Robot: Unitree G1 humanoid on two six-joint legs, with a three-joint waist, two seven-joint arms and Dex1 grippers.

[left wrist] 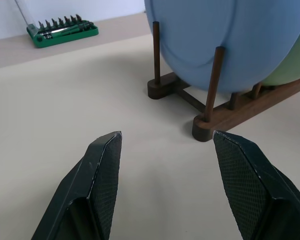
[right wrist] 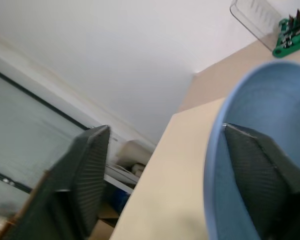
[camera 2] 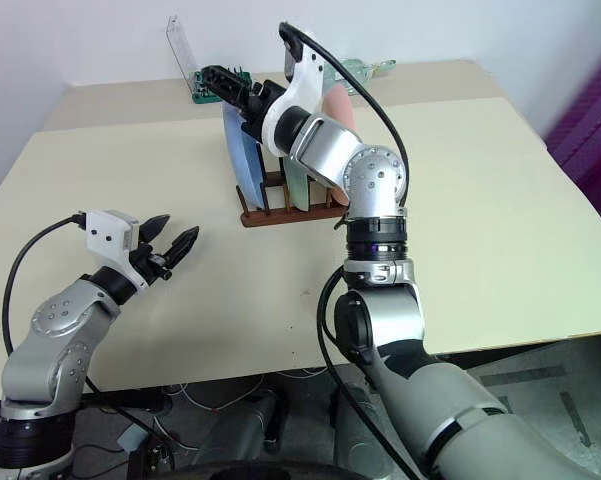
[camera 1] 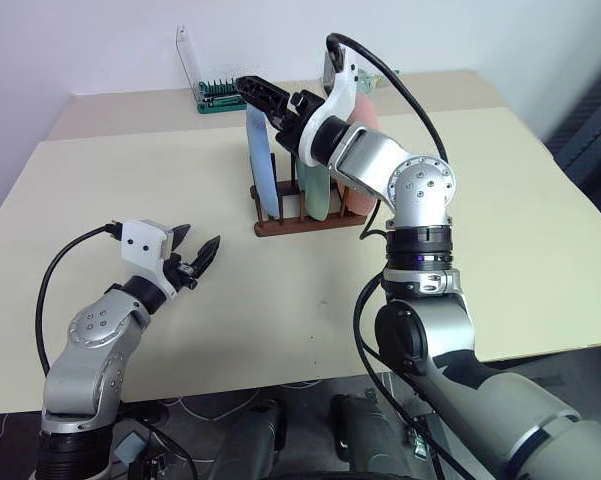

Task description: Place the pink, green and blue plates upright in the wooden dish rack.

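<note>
1. The wooden dish rack [camera 1: 305,222] stands on the worktop [camera 1: 540,230], well forward of the robot, and carries all three plates upright on edge
2. The blue plate [camera 1: 260,160] occupies the slot at the robot's left end; the green plate [camera 1: 315,195] stands in the middle and the pink plate [camera 1: 365,112] at the right end, both partly hidden by the right arm
3. The right gripper [camera 1: 248,88] sits at the top rim of the blue plate. The right wrist view shows its fingers spread apart, one on each side of the rim, so the plate appears released and resting in the rack
4. The left gripper [camera 1: 202,250] hovers over the worktop, fingers apart and empty, pointing toward the rack's left end but well short of it
5. Governing relation: the blue plate's face is vertical and lies between the right fingers; a judged clean retreat runs up and back along the plate's plane, avoiding side contact
6. Judged progress: all placements complete
7. A green bit holder [camera 1: 220,95] lies at the worktop's far edge
</note>
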